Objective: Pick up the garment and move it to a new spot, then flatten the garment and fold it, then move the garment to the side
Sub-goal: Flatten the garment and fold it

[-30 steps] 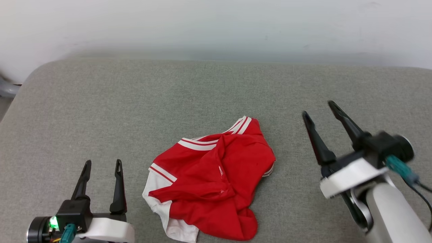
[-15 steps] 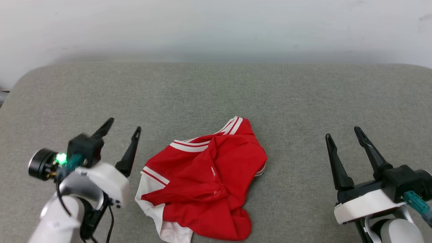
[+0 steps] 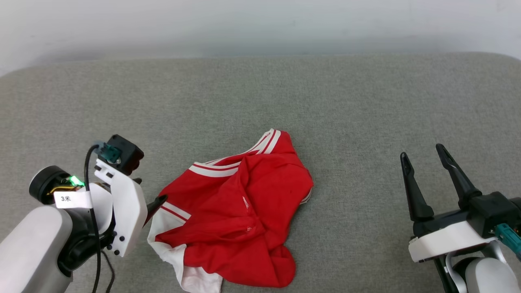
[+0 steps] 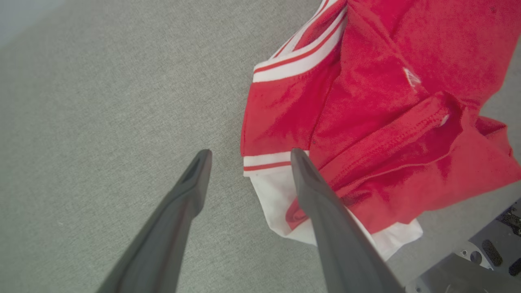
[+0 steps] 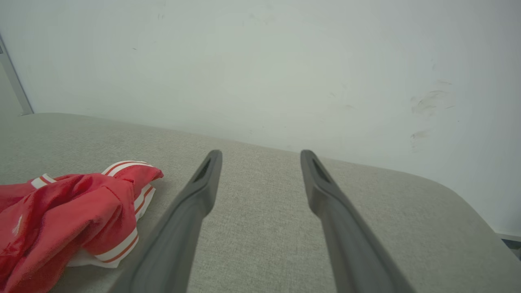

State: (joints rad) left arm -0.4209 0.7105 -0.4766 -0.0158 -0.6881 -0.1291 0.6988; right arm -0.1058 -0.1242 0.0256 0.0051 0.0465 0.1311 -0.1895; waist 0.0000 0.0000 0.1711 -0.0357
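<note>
garment lay crumpled mid grey cushion, not yet moved. left gripper angled down at white sleeve edge, jaws spread, contact unclear; likely lining up first pick. right gripper spread, empty, well apart, apparently waiting.

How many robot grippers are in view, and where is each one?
2. The left gripper is open at the lower left of the head view, at the edge of the red jersey. The right gripper is open at the lower right, apart from it.
</note>
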